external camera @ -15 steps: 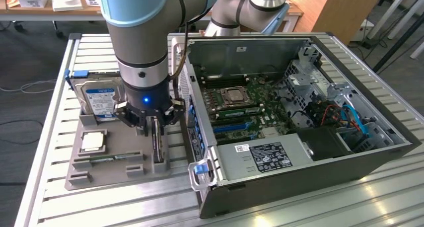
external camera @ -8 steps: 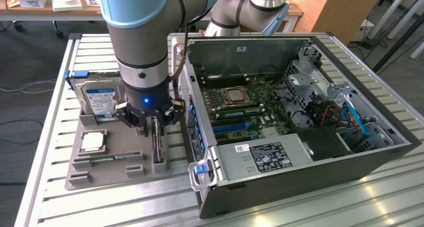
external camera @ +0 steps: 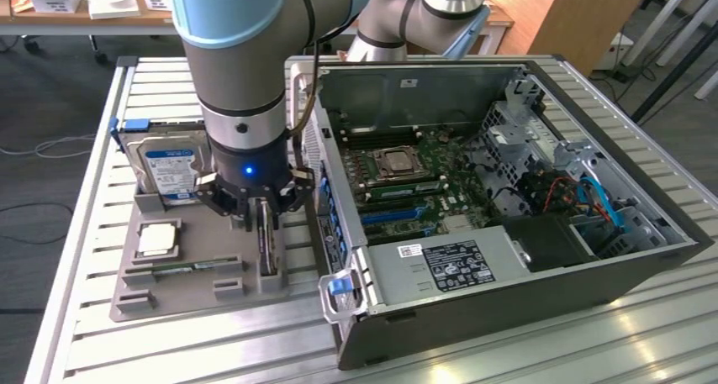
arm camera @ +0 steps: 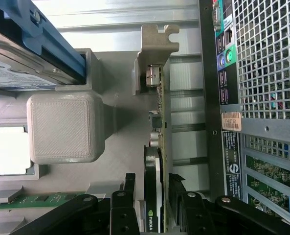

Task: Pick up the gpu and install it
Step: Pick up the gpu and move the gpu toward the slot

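Tool (external camera: 264, 224) of black metal, at the end of the grey and pale-blue arm, hangs straight down over the grey plastic parts tray (external camera: 180, 298). That tray lies on the slatted aluminium worktop (external camera: 539, 350), at the exterior view's left of the open dark computer case (external camera: 483, 317). The tool is released: its 2 black fingers (arm camera: 130, 188) stand apart, 1 on each side of the gpu (arm camera: 155, 147), a thin dark circuit card with a greyish metal bracket (arm camera: 157, 44) at 1 end. A narrow strip of tray shows between the card and 1 finger; the other finger is just beside the card, and I cannot tell whether it touches.

The gpu stands on its long edge in a slot of the tray, along the side nearest the case, and is not lifted out. On the same tray, a silver blue-labelled hard drive (external camera: 168, 170) stands at the far end, a square silver processor chip (external camera: 157, 239) lies flat to the left of the tool, and a narrow green memory stick (external camera: 185, 268) lies near the chip. Inside the case lies a green motherboard (external camera: 432, 191)
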You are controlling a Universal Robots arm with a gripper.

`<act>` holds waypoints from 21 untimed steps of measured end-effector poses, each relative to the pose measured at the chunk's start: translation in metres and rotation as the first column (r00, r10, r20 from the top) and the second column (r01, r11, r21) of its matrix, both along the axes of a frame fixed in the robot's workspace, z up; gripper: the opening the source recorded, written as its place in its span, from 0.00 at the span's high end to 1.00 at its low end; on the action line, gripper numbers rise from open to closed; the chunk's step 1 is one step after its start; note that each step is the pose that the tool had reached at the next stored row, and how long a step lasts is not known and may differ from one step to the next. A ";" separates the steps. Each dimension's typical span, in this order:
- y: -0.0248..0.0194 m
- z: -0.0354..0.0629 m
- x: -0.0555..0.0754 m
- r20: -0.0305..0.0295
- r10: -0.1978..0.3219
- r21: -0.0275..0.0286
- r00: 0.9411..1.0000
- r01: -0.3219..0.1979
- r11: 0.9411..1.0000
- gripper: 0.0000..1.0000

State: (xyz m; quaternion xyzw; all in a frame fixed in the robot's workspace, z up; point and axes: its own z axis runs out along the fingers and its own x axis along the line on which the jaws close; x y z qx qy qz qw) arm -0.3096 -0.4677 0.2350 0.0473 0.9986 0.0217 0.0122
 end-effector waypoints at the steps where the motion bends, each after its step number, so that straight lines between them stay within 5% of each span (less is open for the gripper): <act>1: 0.0000 0.0000 0.000 0.000 0.000 0.000 1.000 0.000 1.000 0.59; 12: 0.0000 -0.0001 0.000 0.000 0.000 0.000 1.000 0.000 1.000 0.59; 14: 0.0000 -0.0001 0.000 0.000 0.000 0.000 1.000 0.000 1.000 0.61; 15: -0.0001 0.0000 0.000 0.000 0.000 0.000 1.000 0.000 1.000 0.73; 21: 0.0000 -0.0001 0.000 0.000 0.000 0.000 1.000 0.000 1.000 0.73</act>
